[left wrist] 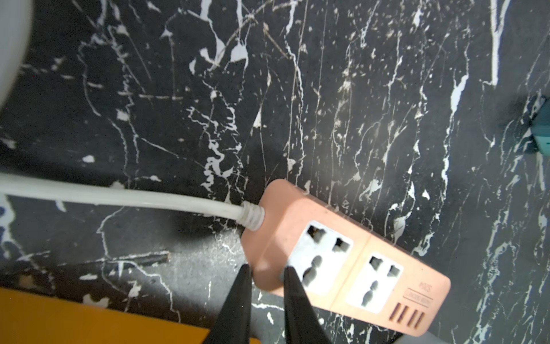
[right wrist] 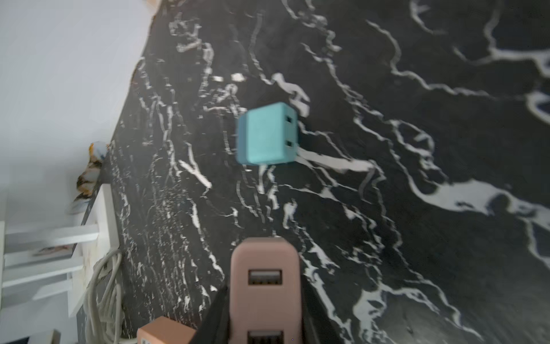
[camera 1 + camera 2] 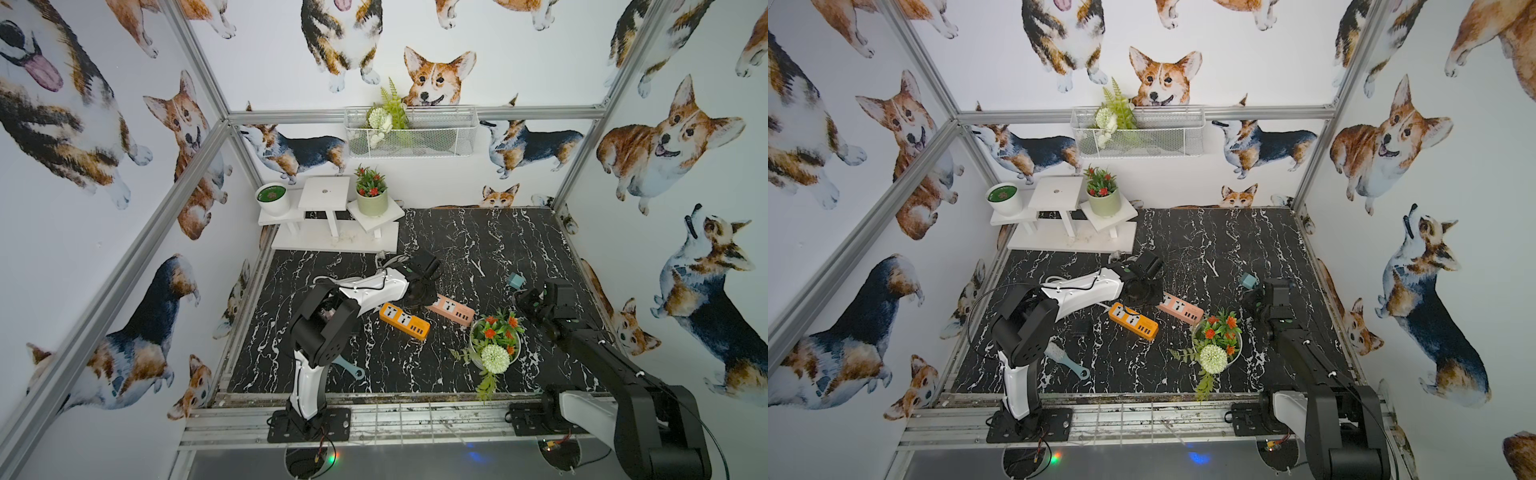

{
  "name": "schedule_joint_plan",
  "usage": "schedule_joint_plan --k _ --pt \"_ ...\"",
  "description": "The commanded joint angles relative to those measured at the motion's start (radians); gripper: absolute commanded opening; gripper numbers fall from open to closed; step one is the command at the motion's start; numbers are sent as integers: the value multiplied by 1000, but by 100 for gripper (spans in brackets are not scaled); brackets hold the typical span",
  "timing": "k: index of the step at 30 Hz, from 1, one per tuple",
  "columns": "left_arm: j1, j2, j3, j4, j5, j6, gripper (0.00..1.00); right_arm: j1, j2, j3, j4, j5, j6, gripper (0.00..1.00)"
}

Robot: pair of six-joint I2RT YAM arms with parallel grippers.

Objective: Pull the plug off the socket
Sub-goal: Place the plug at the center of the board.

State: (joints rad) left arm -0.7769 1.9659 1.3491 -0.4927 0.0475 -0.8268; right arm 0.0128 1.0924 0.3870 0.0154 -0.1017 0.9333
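The socket is a pink power strip (image 3: 453, 311) (image 3: 1183, 309) (image 1: 351, 262) lying mid-table, with both of its outlets empty. My left gripper (image 1: 266, 269) (image 3: 419, 297) is shut, its black tips resting on the strip's cord end beside the white cord (image 1: 119, 198). My right gripper (image 2: 265, 297) (image 3: 521, 296) stands to the right of the strip, shut on a pink plug (image 2: 265, 289) with two USB ports, held clear of the strip. A corner of the strip (image 2: 165, 330) shows beside the plug. The top views hide the plug.
A teal cube plug (image 3: 516, 280) (image 2: 268, 134) lies on the table just past my right gripper. An orange power strip (image 3: 404, 321) lies left of the pink one. A flower pot (image 3: 494, 336) stands in front. A brush (image 3: 349, 368) and a white stand (image 3: 332, 216) are at the left.
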Motion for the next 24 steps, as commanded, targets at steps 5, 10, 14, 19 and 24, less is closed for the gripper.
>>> schedule_joint_plan --k 5,10,14,19,24 --pt "4 27 -14 -190 -54 23 21 -61 108 -68 163 -55 168 0" --pt "4 27 -13 -188 -53 20 21 -74 209 -42 205 -116 175 0" --pt "4 24 -15 -188 -53 18 21 -98 283 -56 287 -162 222 0" --pt "3 18 -19 -184 -56 14 21 -111 286 -76 295 -185 236 20" --pt "2 13 -21 -182 -55 14 21 -111 231 -70 203 -150 221 34"
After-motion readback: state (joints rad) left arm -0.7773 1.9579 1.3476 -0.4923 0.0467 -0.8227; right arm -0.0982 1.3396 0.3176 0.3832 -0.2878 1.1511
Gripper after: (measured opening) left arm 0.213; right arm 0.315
